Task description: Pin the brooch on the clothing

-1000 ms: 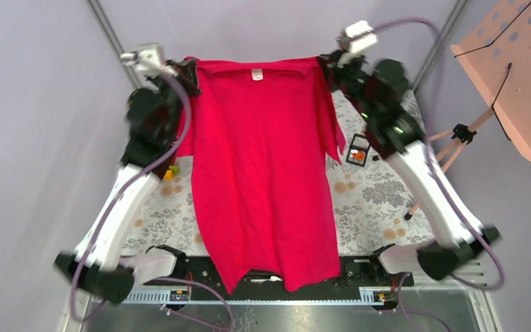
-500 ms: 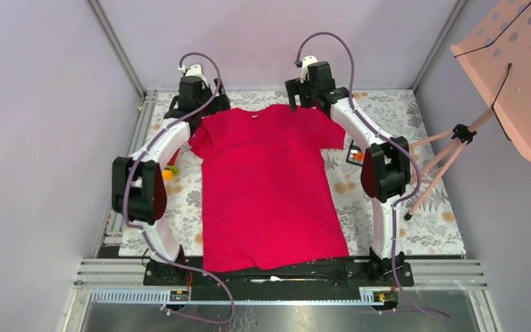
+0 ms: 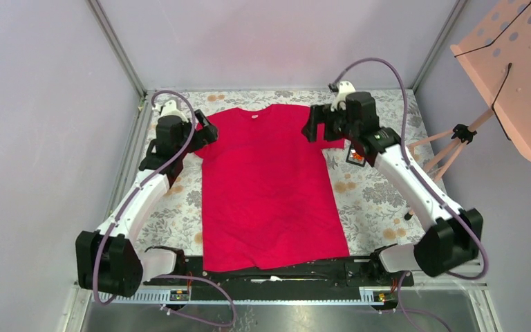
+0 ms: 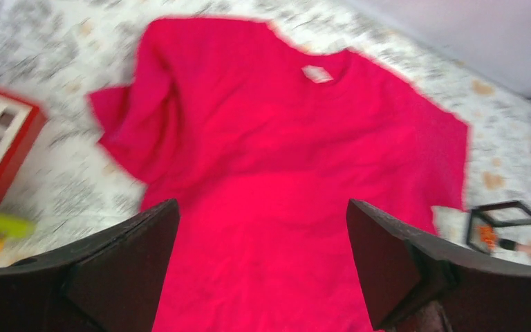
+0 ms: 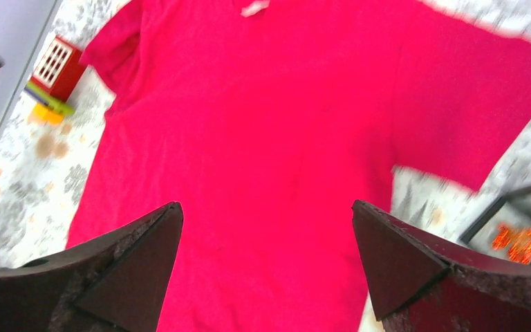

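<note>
Right, the red T-shirt lies face-up on the table's grey floral tablecloth. Its neck is at the far side with the little white label showing, and its hem reaches right down to the rail by the arm bases. The left gripper hangs above the shirt's left shoulder with its jaws spread wide, only red cloth showing between them. The right gripper is the same, jaws fully apart, up over the right shoulder and looking down across the chest. Both wrist views are a bit blurred. The sleeve on the left side is bunched and folded in on itself, while the one on the right lies flat and spread out. The brooch is a small orange speck sitting inside the small black square case, on the tablecloth just beside that right sleeve, so it's not on the shirt yet. Over on the left, clear of the shirt, there's a red box with a white grid, with green and yellow pieces next to it. Off the table to the right stands a pink perforated board on a stand.
</note>
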Motion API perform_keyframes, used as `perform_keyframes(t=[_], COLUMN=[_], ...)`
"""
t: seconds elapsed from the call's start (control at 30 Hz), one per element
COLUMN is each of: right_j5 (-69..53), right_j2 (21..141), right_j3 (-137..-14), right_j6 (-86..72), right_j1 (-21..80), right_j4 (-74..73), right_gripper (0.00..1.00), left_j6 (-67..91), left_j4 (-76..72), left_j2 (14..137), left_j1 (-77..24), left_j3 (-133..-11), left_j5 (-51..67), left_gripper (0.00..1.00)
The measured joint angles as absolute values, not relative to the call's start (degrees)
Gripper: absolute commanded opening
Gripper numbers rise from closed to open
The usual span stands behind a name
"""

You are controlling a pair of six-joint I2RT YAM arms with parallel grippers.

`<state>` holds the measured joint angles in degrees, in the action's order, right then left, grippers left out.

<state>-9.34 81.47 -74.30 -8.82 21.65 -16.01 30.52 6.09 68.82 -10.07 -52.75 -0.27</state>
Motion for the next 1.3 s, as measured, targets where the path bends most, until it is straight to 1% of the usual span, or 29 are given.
perform_keyframes(t=[0.07, 0.17, 0.3, 0.37, 0.47, 0.5, 0.53, 0.57, 0.73, 0.87, 0.97, 1.07, 1.13, 1.23, 1.3], right_j5=[-10.9, -13.0, -14.7, -14.7, -14.6, -14.5, -14.5, -14.4, -14.1, -14.0, -14.0, -14.1, -14.1, -14.1, -14.1], right_j2=[77.3, 71.6, 63.5, 60.0, 55.1, 53.8, 52.8, 51.8, 49.7, 49.7, 49.7, 49.8, 50.0, 50.1, 50.1], right_j3=[-69.2, -61.6, -52.4, -49.8, -47.6, -47.2, -47.0, -46.9, -46.9, -46.9, -46.9, -46.9, -46.9, -46.9, -46.9], right_j6=[-11.2, -14.7, -18.8, -20.0, -21.1, -21.3, -21.5, -21.5, -21.5, -21.5, -21.5, -21.5, -21.5, -21.5, -21.5], right_j1=[21.6, 21.7, 21.7, 21.8, 21.8, 21.8, 21.8, 21.8, 21.8, 21.8, 21.8, 21.8, 21.8, 21.8, 21.8], right_j4=[-16.0, -16.2, -17.6, -18.5, -19.8, -20.3, -20.7, -21.4, -23.3, -24.9, -25.0, -25.0, -25.0, -25.0, -25.0], right_gripper=[1.00, 1.00, 1.00, 1.00, 1.00, 0.99, 1.00, 0.99, 1.00, 1.00, 1.00, 1.00, 1.00, 1.00, 1.00], left_j6=[30.5, 30.5, 30.6, 30.7, 30.8, 30.9, 31.0, 31.2, 31.4, 31.4, 31.4, 31.2, 31.1, 30.9, 30.7], left_j4=[8.3, 11.0, 11.4, 12.3, 13.0, 13.1, 13.2, 13.1, 12.9, 13.2, 13.3, 13.6, 13.6, 13.5, 13.6], left_j2=[69.2, 71.5, 77.4, 80.8, 85.2, 86.5, 87.8, 88.9, 92.9, 95.5, 96.5, 97.6, 98.6, 99.9, 100.5], left_j1=[-9.2, -7.0, -4.0, -3.5, -3.5, -3.5, -3.5, -3.5, -3.5, -3.5, -3.5, -3.5, -3.5, -3.3, -3.2], left_j3=[-51.5, -50.9, -51.1, -52.2, -54.4, -55.3, -56.4, -57.2, -60.2, -62.4, -63.1, -64.2, -65.2, -66.1, -66.3], left_j5=[-2.5, -6.2, -9.3, -10.6, -11.4, -11.4, -11.4, -11.4, -11.9, -12.3, -12.5, -12.7, -12.9, -13.0, -13.0], left_gripper=[0.97, 0.89, 0.71, 0.65, 0.62, 0.58, 0.52, 0.49, 0.45, 0.45, 0.40, 0.39, 0.34, 0.32, 0.22])
